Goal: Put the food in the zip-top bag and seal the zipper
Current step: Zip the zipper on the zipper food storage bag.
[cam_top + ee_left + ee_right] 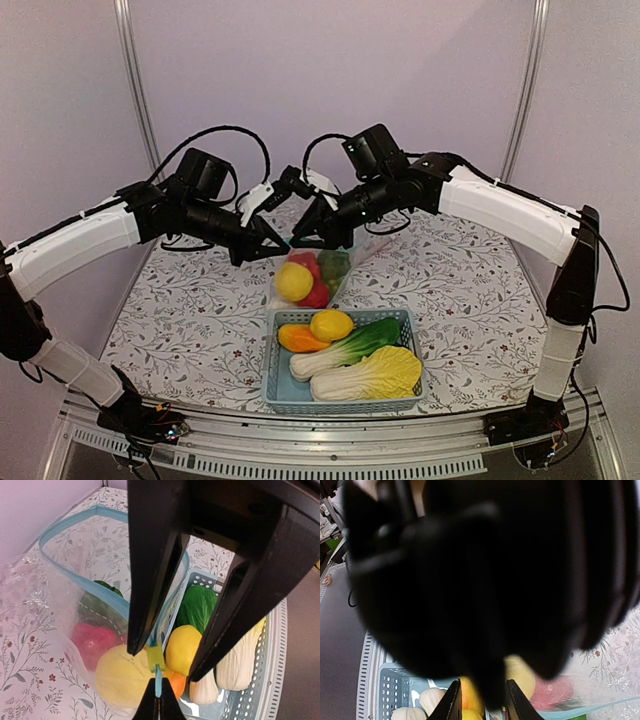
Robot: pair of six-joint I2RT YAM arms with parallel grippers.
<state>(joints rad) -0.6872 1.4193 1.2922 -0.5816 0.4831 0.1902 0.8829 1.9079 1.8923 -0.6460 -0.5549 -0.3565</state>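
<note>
Sealing looks to me like the step in hand, with both claws at the slider end of the zipper; the zip-top bag (pixel 35 595) stands on the patterned surface (pixel 480 300) just behind the blue basket (pixel 275 385), its mouth gaping upward and the teal zipper (pixel 97 510) curving round in an open loop; inside it I see a yellow lemon (pixel 293 281), a red fruit (pixel 316 292) and something green behind them; the rest of the food lies in the basket, not yet bagged: a second lemon (pixel 331 324), an orange piece (pixel 298 338), a leafy green with a white stem (pixel 365 340) and a pale cabbage (pixel 375 375); my left claw (pixel 272 243) is pinched fully closed on the near stretch of the zipper, lifting that edge of the mouth; my right claw (pixel 318 232) hangs over the mouth from the other side; its wrist view is mostly dark blur, a narrow gap shows between the fingertips (pixel 452 705), and I cannot tell whether it has anything in its grasp; the next move, as I judge it, calls for the right claw to close on the yellow zipper slider while the left keeps hold of the zipper.
</note>
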